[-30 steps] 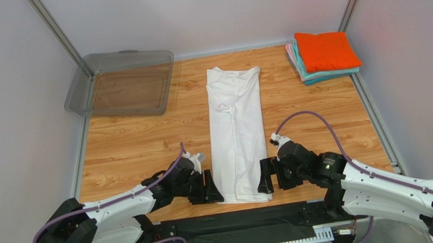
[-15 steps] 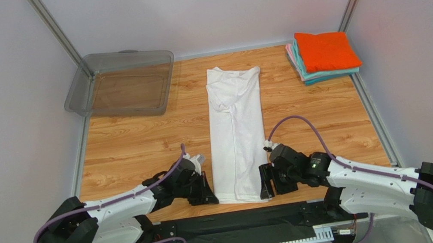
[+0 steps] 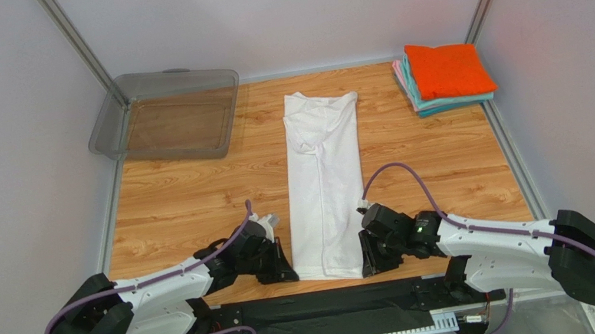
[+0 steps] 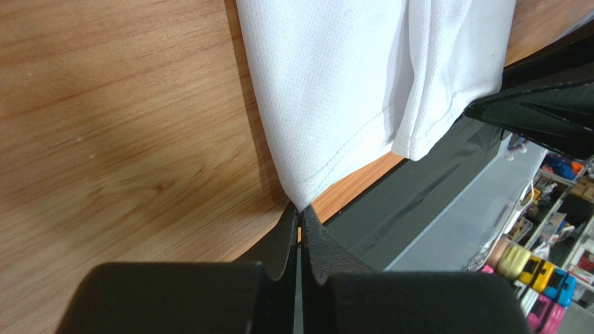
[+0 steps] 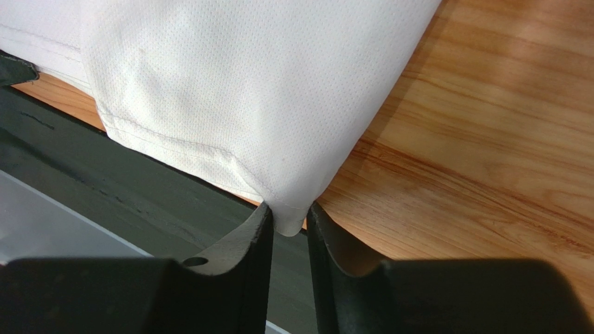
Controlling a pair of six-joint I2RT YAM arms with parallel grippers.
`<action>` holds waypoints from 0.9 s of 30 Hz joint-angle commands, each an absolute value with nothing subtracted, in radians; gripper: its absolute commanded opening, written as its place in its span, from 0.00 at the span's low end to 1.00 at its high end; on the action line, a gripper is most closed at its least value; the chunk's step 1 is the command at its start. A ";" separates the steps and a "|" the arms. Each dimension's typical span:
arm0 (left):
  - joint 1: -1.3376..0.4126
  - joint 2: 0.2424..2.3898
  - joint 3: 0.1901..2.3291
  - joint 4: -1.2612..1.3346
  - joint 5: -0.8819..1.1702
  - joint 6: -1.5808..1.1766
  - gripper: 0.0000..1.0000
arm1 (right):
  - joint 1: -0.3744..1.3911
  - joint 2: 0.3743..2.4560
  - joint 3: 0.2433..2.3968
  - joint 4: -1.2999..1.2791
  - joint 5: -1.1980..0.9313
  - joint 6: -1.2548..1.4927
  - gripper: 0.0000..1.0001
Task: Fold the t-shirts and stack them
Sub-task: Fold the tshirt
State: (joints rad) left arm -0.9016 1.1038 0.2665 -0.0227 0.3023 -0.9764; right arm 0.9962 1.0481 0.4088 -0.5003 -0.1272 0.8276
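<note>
1. The white t-shirt (image 3: 326, 180) lay as a long strip down the middle of the table (image 3: 182, 208), with its collar far and its hem at the near edge. The folded stack (image 3: 446, 73) sat at the far right.
2. The left gripper (image 4: 300, 209) was fully closed, pinching the very tip of the near left hem corner.
3. The right gripper (image 5: 288, 207) was closed to a narrow gap on the near right corner, with both fingers touching cloth.
4. The step looked like lifting the hem to fold it toward the collar. Both arms should rise together and move away at one pace, keeping the hem taut and level.
5. The left pinch looked shallow, so a slow lift would guard against slipping.
</note>
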 commanded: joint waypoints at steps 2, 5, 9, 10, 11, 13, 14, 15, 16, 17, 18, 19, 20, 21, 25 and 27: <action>-0.905 1.066 0.249 -0.035 0.264 -0.996 0.00 | 1.003 1.058 0.417 -0.586 -0.032 0.873 0.23; -0.905 1.052 0.238 -0.031 0.267 -1.006 0.00 | 1.005 1.040 0.408 -0.588 -0.058 0.882 0.17; -0.905 1.035 0.232 -0.028 0.270 -1.005 0.00 | 1.006 1.006 0.385 -0.588 -0.083 0.885 0.09; -0.905 1.034 0.232 -0.022 0.273 -1.006 0.00 | 1.008 1.003 0.382 -0.581 -0.080 0.887 0.07; -0.905 1.035 0.230 -0.008 0.287 -1.006 0.00 | 1.006 0.999 0.379 -0.575 -0.081 0.887 0.06; -0.907 1.039 0.230 -0.006 0.299 -1.009 0.00 | 1.006 0.994 0.380 -0.545 -0.098 0.888 0.03; -0.907 1.035 0.232 -0.003 0.308 -1.011 0.00 | 1.006 0.989 0.379 -0.534 -0.107 0.887 0.01; -0.907 1.031 0.232 0.020 0.324 -1.012 0.00 | 1.008 0.986 0.380 -0.522 -0.118 0.882 0.00; -0.908 1.022 0.232 0.020 0.330 -1.015 0.00 | 1.009 0.983 0.382 -0.520 -0.126 0.882 0.00; -0.914 0.997 0.232 0.017 0.336 -1.015 0.00 | 1.011 0.973 0.387 -0.523 -0.132 0.882 0.00; -0.920 0.983 0.232 0.009 0.334 -1.017 0.00 | 1.014 0.966 0.387 -0.528 -0.133 0.885 0.00; -0.928 0.967 0.230 -0.026 0.325 -1.017 0.00 | 1.025 0.957 0.385 -0.534 -0.138 0.894 0.00; -0.945 0.931 0.232 -0.050 0.304 -1.023 0.00 | 1.029 0.942 0.376 -0.537 -0.140 0.903 0.00; -0.954 0.914 0.229 -0.076 0.296 -1.034 0.00 | 1.046 0.933 0.373 -0.541 -0.140 0.913 0.00; -1.037 0.783 0.189 -0.126 0.278 -1.107 0.00 | 1.112 0.879 0.371 -0.561 -0.146 0.983 0.00; -1.071 0.735 0.192 -0.170 0.243 -1.137 0.00 | 1.150 0.861 0.385 -0.590 -0.138 1.005 0.00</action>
State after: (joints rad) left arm -1.0248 0.7975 0.1978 -0.1005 0.2771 -1.0672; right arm 1.1053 0.8986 0.3725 -0.5606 -0.1333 0.9348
